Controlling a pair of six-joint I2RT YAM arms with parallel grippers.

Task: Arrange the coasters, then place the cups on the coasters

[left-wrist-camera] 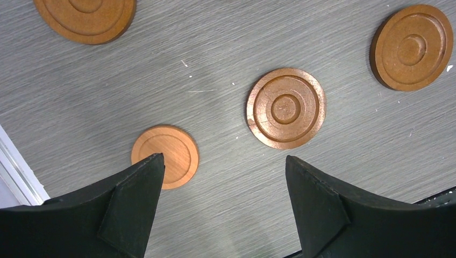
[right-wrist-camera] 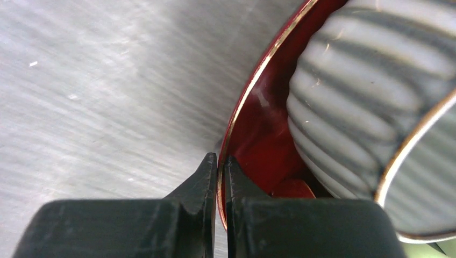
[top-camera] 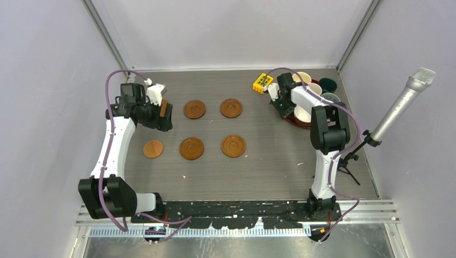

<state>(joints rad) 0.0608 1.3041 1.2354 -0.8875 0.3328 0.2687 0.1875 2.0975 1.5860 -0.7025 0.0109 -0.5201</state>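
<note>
Six brown coasters lie in two rows mid-table, such as the one at the back [top-camera: 194, 109] and a paler one [top-camera: 153, 149] at the front left. My left gripper [top-camera: 164, 117] hovers open at the left end of the back row. In the left wrist view the left gripper [left-wrist-camera: 223, 157] holds nothing; the pale coaster [left-wrist-camera: 165, 156] lies by its left finger and a ringed coaster [left-wrist-camera: 286, 107] lies ahead. My right gripper [right-wrist-camera: 219, 158] is shut on the rim of the red tray [right-wrist-camera: 253, 123]. On the tray stands a grey-white ribbed cup [right-wrist-camera: 365, 80]. A cream cup [top-camera: 302, 78] and a dark teal cup [top-camera: 328, 84] show behind the right gripper [top-camera: 283, 107].
A yellow toy block [top-camera: 262, 82] lies at the back, left of the tray. A microphone on a stand [top-camera: 400, 105] leans in from the right. Walls close off the table at the left, back and right.
</note>
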